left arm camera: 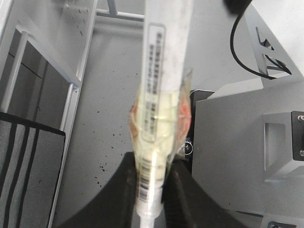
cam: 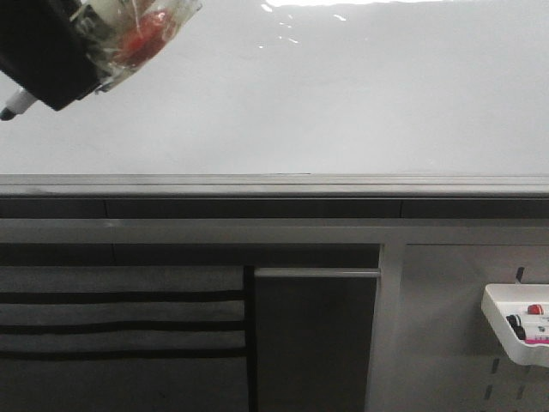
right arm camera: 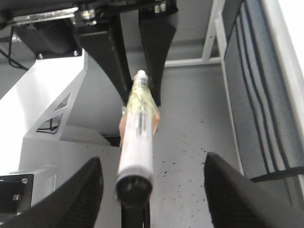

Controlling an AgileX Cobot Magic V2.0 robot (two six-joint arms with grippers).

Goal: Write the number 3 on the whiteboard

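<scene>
The whiteboard [cam: 343,94] fills the upper front view, glossy and blank; no number 3 shows on it. Its grey ledge [cam: 274,184] runs below. My left gripper [left arm camera: 154,166] is shut on a white marker [left arm camera: 161,71] wrapped in clear tape near the fingertips. In the right wrist view the left gripper [right arm camera: 142,90] holds the marker's [right arm camera: 137,137] far end. The marker's black end [right arm camera: 134,183] lies between the wide-open fingers of my right gripper [right arm camera: 152,190], touching neither. In the front view the taped marker [cam: 137,34] and its black tip [cam: 7,110] show at the top left, behind a black gripper part [cam: 43,60].
A white tray [cam: 519,330] with small items hangs on the grey pegboard panel [cam: 455,369] at the lower right. A grey striped panel [cam: 120,318] sits below the ledge at the left. The wrist views show a speckled grey floor [right arm camera: 190,142] and the robot's grey base [left arm camera: 247,142].
</scene>
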